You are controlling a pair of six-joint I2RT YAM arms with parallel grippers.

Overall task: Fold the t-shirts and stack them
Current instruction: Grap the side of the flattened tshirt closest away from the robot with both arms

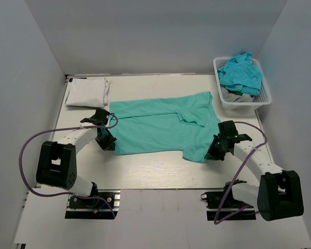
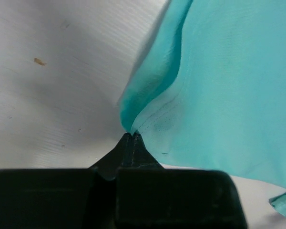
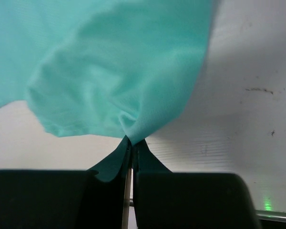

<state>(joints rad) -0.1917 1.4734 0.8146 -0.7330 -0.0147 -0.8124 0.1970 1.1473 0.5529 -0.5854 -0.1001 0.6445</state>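
A teal t-shirt (image 1: 163,127) lies across the middle of the table, its far side folded in, collar toward the right. My left gripper (image 1: 112,145) is at its near left corner. In the left wrist view that gripper (image 2: 132,134) is shut on the shirt's edge (image 2: 148,95), which rises in a small fold from the tips. My right gripper (image 1: 210,155) is at the near right sleeve. In the right wrist view it (image 3: 132,140) is shut on a bunched bit of the teal cloth (image 3: 119,81). A folded white t-shirt (image 1: 87,92) lies at the far left corner.
A white lattice basket (image 1: 238,102) stands at the far right and holds more crumpled teal shirts (image 1: 241,75). Grey walls close in the table on three sides. Both arms' purple cables loop near the table's left and right edges.
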